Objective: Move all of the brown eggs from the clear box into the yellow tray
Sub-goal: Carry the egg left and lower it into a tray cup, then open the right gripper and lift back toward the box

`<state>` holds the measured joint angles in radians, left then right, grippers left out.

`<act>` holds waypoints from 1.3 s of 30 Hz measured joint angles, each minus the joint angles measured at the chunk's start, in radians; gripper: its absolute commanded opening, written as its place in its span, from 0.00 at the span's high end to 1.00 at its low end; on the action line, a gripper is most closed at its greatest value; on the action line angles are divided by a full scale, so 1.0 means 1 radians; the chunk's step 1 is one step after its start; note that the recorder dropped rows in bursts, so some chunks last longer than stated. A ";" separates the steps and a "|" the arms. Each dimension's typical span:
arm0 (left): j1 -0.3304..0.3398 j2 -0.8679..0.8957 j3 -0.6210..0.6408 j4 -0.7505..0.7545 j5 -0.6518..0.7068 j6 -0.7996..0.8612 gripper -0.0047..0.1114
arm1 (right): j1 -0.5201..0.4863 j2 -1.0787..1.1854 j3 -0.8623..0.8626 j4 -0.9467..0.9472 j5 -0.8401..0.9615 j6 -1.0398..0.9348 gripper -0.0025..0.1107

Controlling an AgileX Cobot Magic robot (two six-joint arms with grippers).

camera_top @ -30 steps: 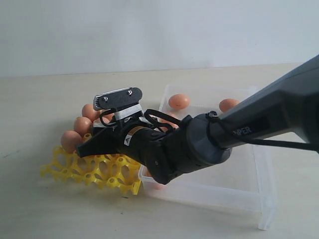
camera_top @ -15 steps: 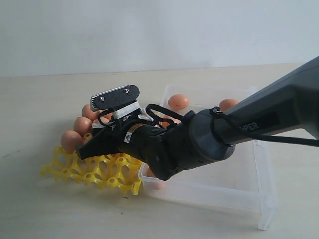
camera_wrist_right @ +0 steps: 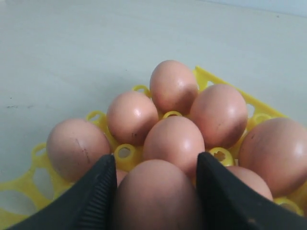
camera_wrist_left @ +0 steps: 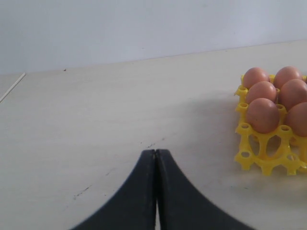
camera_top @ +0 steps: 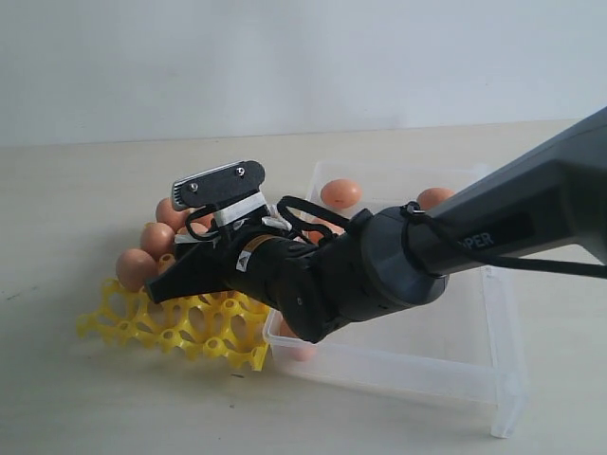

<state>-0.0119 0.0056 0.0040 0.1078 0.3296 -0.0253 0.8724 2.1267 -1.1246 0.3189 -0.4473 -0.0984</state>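
Right hand [camera_wrist_right: 154,166] clamping one brown egg [camera_wrist_right: 154,206], hanging just above yellow tray [camera_wrist_right: 209,79]; filled cups lying just ahead, cup beneath hidden by egg. Left hand [camera_wrist_left: 156,160] pressed together over bench [camera_wrist_left: 96,120], sitting farther off. More eggs [camera_top: 340,193] waiting in clear box [camera_top: 455,368].

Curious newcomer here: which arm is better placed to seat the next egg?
Right: the right gripper holds a brown egg over the yellow tray; the left gripper sits shut, apart.
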 measured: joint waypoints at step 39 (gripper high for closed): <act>0.000 0.000 0.000 0.000 0.000 0.000 0.96 | -0.306 -0.400 -0.027 0.000 0.797 -0.214 0.92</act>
<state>-0.0119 0.0056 0.0040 0.1078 0.3296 -0.0253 0.5667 1.7270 -1.1515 0.3189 0.3495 -0.3129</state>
